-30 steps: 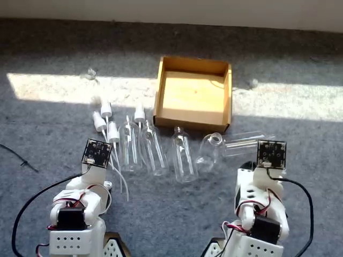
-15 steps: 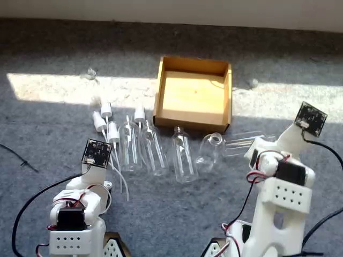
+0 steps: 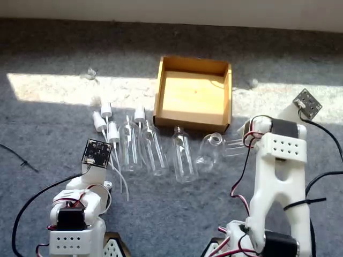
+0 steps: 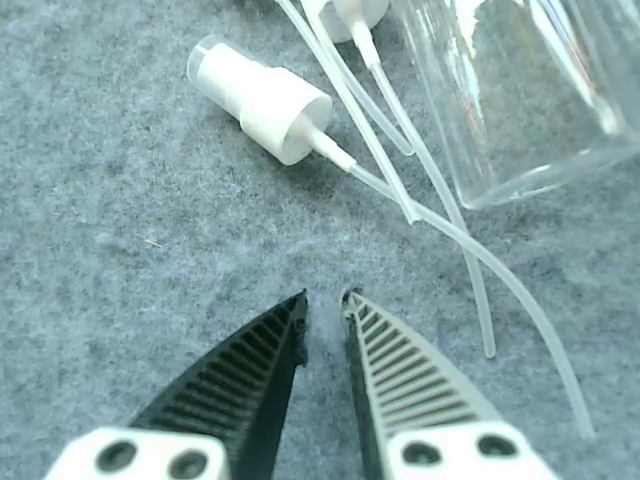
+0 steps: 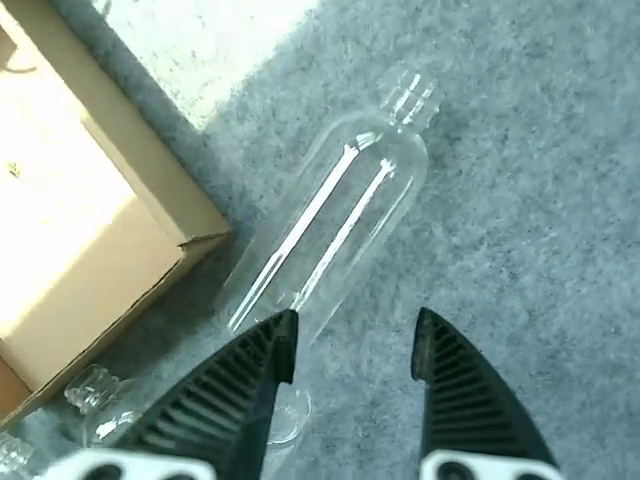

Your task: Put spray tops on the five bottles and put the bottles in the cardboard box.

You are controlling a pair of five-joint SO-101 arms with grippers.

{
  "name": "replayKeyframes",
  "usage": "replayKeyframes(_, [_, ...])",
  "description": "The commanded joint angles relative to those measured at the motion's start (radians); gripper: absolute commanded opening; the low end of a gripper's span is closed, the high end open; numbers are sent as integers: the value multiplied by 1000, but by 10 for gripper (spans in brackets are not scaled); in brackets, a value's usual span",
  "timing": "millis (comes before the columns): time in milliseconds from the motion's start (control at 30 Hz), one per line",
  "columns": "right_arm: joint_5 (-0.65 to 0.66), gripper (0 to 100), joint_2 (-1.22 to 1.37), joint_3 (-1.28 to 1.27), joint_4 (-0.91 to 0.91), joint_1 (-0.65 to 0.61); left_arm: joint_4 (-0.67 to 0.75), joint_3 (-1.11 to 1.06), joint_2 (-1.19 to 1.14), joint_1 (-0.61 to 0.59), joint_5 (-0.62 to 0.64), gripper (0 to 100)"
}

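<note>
Several clear bottles (image 3: 182,156) lie side by side on the grey carpet in front of the cardboard box (image 3: 161,91), which holds nothing. White spray tops (image 3: 106,110) with thin tubes lie to their left. My right gripper (image 5: 355,330) is open and hovers just above a lying bottle (image 5: 340,225) beside the box's corner (image 5: 190,225). The left gripper (image 4: 323,300) is low over the carpet, shut but for a thin slit, holding nothing. A spray top (image 4: 265,95) and its tube (image 4: 440,230) lie just beyond it, next to a bottle's base (image 4: 520,90).
The raised right arm (image 3: 278,160) stands over the carpet right of the bottles and hides part of the rightmost one. A black cable (image 3: 16,156) lies at the far left. Two small clear caps (image 3: 91,73) rest near the sunlit strip.
The right arm has risen from its folded pose and swung forward and right, over the bottle by the box's corner. The left arm has not moved.
</note>
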State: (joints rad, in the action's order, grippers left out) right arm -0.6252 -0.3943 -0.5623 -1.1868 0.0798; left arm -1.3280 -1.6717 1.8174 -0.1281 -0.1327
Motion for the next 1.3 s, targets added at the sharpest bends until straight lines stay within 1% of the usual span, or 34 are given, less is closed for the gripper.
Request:
replayKeyframes(0, [-31,176,54,48,51,-8,3,-24,10,12,-6,74])
replayKeyframes(67, [-91,200,90,50,73,-8,3,-24,10,12,-6,74])
replayKeyframes(133, [-144,250,117,64,81,-8,3,-24,10,12,-6,74])
replayKeyframes(233, [-169,295,156,111,79,-2,3,-24,10,12,-6,74])
replayKeyframes(500, [-169,296,275,199,85,2,3,-24,10,12,-6,74])
replayKeyframes(800, [-176,296,424,331,85,84,3,-24,10,12,-6,74])
replayKeyframes(900, [-176,296,469,371,85,91,3,-24,10,12,-6,74])
replayKeyframes(1267, [-176,296,602,384,101,87,3,-24,10,12,-6,74])
